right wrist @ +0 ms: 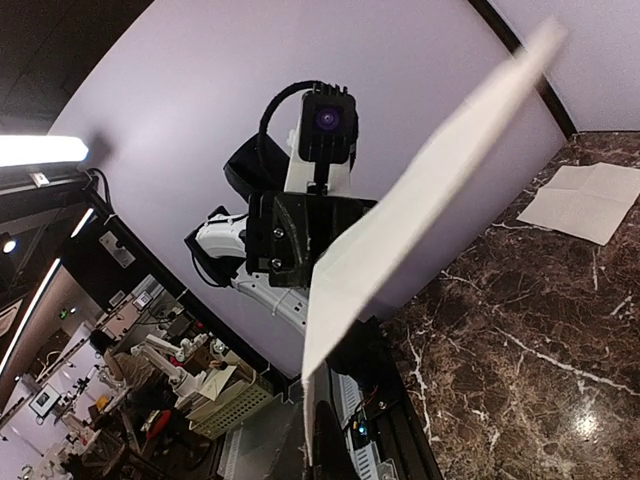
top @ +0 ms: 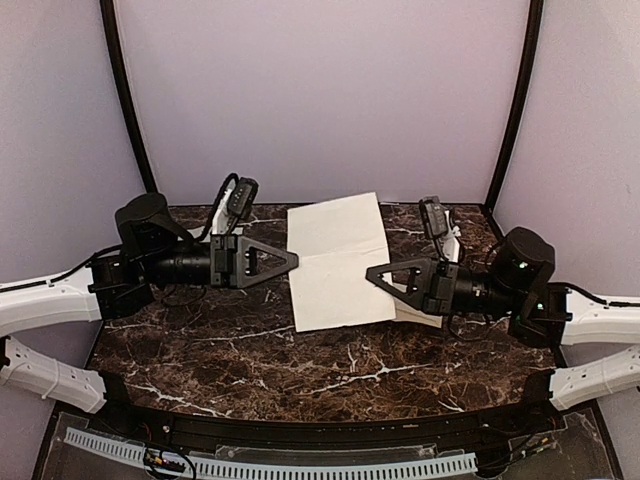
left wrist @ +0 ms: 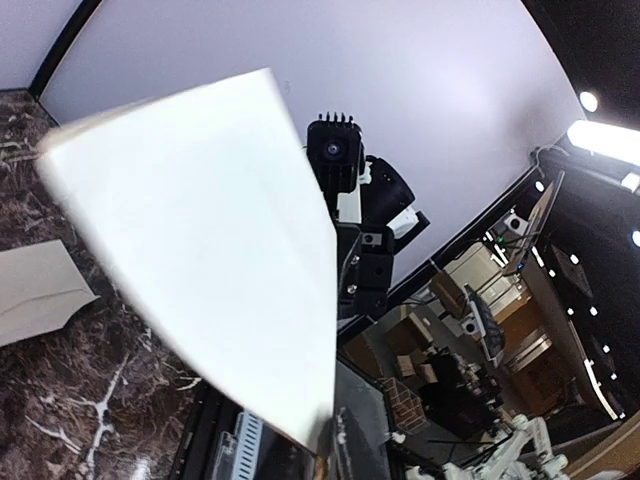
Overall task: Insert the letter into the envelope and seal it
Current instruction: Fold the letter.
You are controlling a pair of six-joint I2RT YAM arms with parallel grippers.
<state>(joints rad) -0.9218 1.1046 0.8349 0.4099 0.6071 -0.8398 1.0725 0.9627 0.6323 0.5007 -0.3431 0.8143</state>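
The letter is held clear of the bench, with the right hand clenched on its right edge. The left hand meets the left edge, grip unclear. The envelope lies flat on the bench. Best lowered slowly, one edge leading squarely into the envelope's mouth.

There's the letter, white, one crease across its middle, up in the air and spread flat over the desk; the envelope, pale beige, lies flat on it.
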